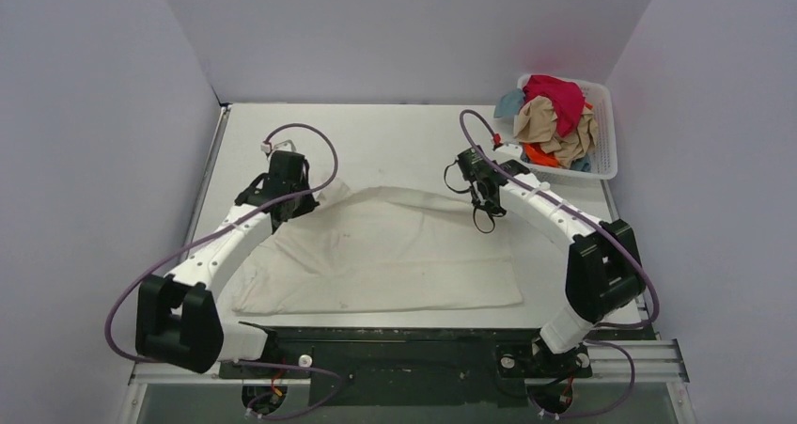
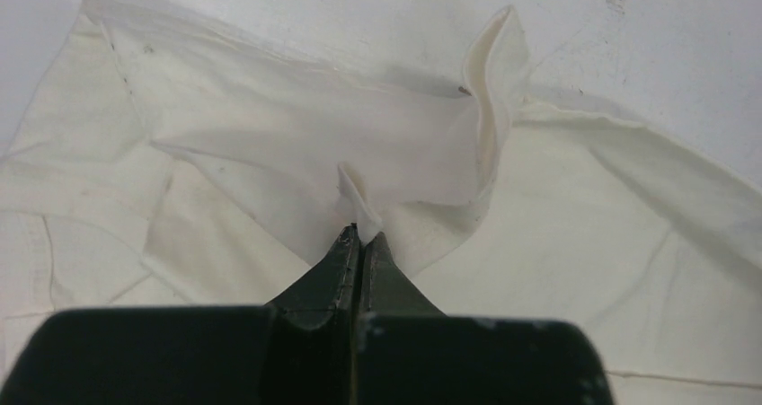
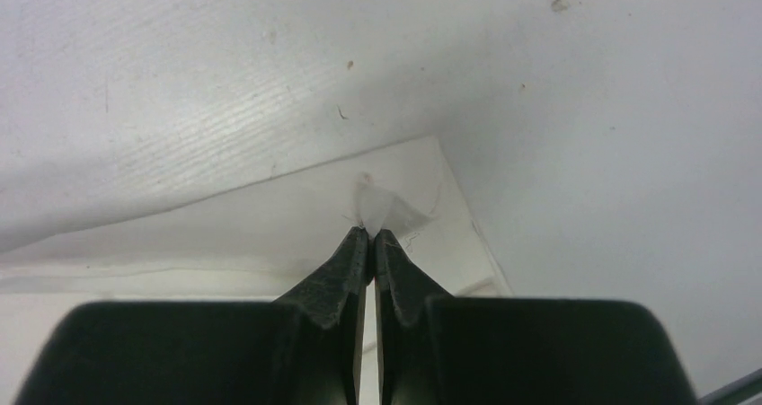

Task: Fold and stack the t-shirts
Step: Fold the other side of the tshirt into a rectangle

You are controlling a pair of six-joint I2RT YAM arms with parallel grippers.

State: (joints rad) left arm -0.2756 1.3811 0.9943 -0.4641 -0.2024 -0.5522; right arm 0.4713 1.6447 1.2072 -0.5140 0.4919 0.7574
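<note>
A large cream-white t-shirt (image 1: 385, 255) lies spread on the table in front of the arms. My left gripper (image 1: 287, 208) is shut on a pinch of its cloth at the far left edge; the pinched fold (image 2: 359, 203) rises between the fingertips (image 2: 344, 248). My right gripper (image 1: 486, 212) is shut on the shirt's far right corner (image 3: 382, 207), lifted slightly off the table. Both lifted points pull the far edge up into a curved ridge. Magenta-red (image 1: 554, 100), tan (image 1: 550, 128), orange (image 1: 536, 153) and pale blue (image 1: 509, 102) shirts lie heaped at the back right.
A white slatted basket (image 1: 604, 137) at the table's back right corner holds the heap of coloured shirts. Grey walls close in left, right and back. The table (image 1: 395, 137) is white; its dark front rail carries both arm bases.
</note>
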